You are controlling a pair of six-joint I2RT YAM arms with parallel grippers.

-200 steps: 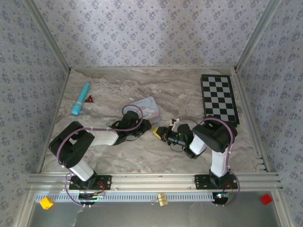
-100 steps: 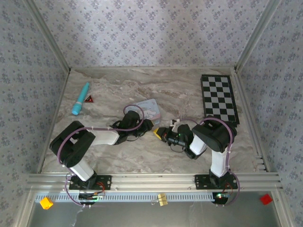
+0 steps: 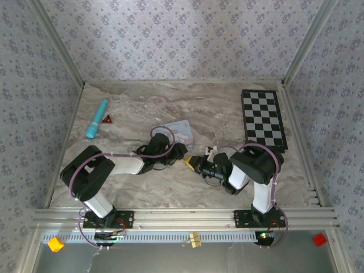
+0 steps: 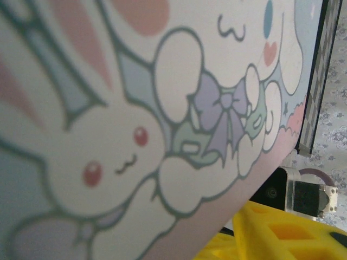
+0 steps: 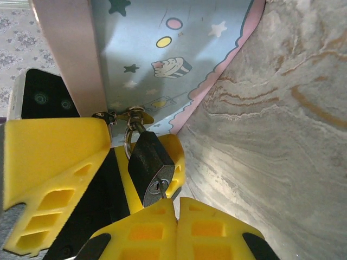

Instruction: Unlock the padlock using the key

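hanging dark boxy padlock [image 5: 153, 168], glossy pastel tin [image 5: 162, 54]

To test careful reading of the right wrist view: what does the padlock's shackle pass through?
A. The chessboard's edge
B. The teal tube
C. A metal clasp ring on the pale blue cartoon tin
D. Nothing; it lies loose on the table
C: the padlock has its silvery shackle looped through the metal clasp ring at the edge of the pale blue tin.

key [image 5: 161, 190]: bow hidden inside right gripper [image 5: 174, 216] | tin [image 4: 162, 108]: blurred; cropped by picture edges
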